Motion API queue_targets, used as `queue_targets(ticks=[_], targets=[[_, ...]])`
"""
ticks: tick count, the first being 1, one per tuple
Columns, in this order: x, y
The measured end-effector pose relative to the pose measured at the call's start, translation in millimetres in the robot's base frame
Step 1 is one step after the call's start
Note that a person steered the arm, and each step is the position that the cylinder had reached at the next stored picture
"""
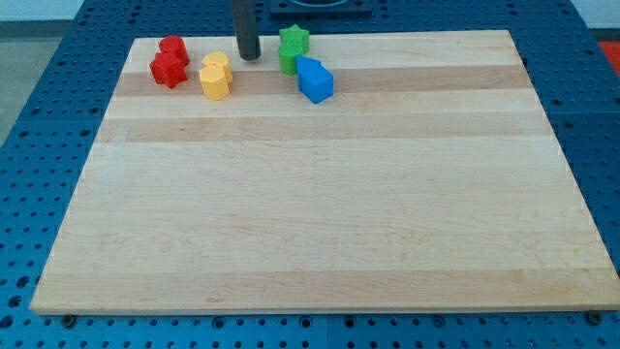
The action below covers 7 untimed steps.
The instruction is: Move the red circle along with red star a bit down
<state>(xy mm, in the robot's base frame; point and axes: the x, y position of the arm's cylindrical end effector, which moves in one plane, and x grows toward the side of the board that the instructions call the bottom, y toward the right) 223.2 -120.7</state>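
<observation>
2 red blocks sit touching near the board's top-left corner: the red circle point(173, 47) just above the red star point(168, 70), so the pair's long axis runs roughly top to bottom; my tip point(250, 55) rests on the wooden board point(320, 194) well to their right, between the yellow block point(216, 77) and the green block point(293, 48), with the blue block point(315, 80) lower right; there are no jaws to report, only a bare rod touching nothing; pushing the pair down calls, I judge, for rounding the yellow block and reaching the circle's top side.
</observation>
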Motion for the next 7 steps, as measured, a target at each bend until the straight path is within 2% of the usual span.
queue_targets(ticks=[2, 4, 5, 7], targets=[[-30.6, -34.4], [-31.1, -53.1], [-31.2, -106.3], [-31.2, -114.7]])
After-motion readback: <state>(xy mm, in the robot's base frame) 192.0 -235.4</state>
